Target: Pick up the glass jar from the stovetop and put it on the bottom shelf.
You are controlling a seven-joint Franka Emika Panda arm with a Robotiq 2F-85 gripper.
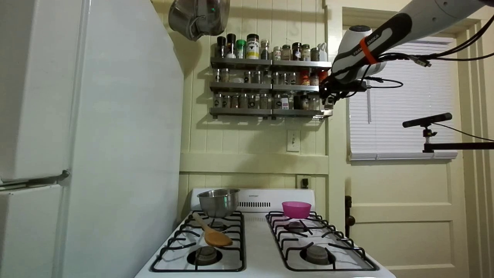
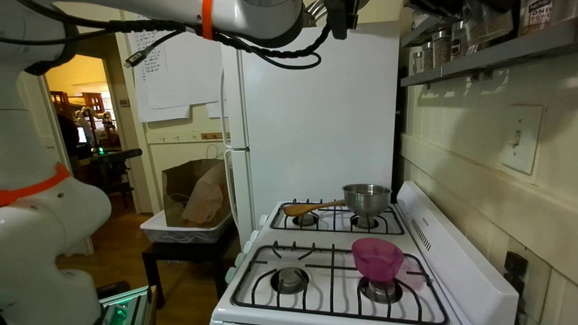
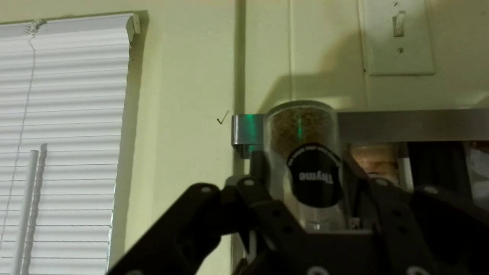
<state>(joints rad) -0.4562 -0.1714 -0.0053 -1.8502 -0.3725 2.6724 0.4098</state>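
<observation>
The glass jar point(image 3: 305, 126), clear with brown contents and a black "Thyme" label, is between the fingers of my gripper point(image 3: 305, 164); both fingers press its sides. The wrist picture is upside down. The jar's base overlaps the end of the bottom shelf's metal rail point(image 3: 412, 126). In exterior views my gripper point(image 1: 327, 90) is at the end of the bottom shelf point(image 1: 241, 112), and the jar point(image 2: 490, 25) looks tilted over the shelf's rail point(image 2: 496, 56). I cannot tell whether it touches the shelf. The stovetop point(image 1: 255, 247) is far below.
Several small jars point(image 1: 244, 101) line the bottom shelf beside my gripper. The middle tier point(image 1: 241, 86) is close above. The stovetop holds a pink bowl point(image 1: 296, 210), a metal pot point(image 1: 219, 202) and a wooden spoon point(image 1: 218, 237). Window blinds point(image 3: 65, 126) are beside the shelf end.
</observation>
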